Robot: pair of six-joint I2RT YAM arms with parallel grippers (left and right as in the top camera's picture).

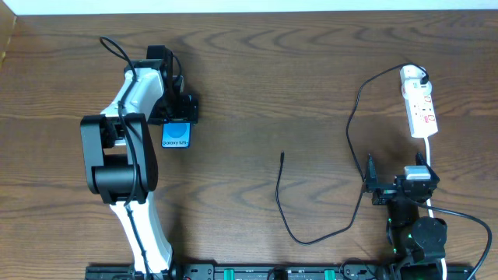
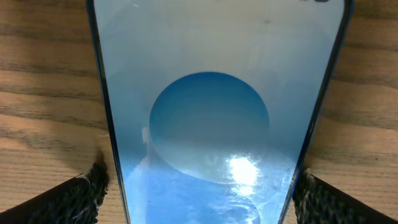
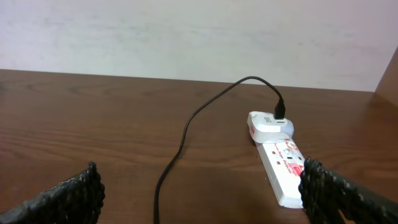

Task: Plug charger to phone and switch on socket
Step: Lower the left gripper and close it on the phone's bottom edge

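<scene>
The phone isn't plugged in yet. Your left fingers [image 2: 71,199] are spread astride the phone [image 1: 177,137], at the left. Your right fingers [image 3: 68,196] are spread and empty, near right. The charger [image 1: 278,194] lies on the surface [image 1: 257,70], its tip well apart from the phone. The socket [image 1: 420,105] sits far right.

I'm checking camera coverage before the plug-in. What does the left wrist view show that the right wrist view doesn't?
Only the left wrist: the phone, blue screen up, flanked by the open left gripper. Only the right wrist: the socket, the charger's cable running from its far end, ahead of the open right gripper. Both: the wooden table and dark fingers at the lower corners.
</scene>
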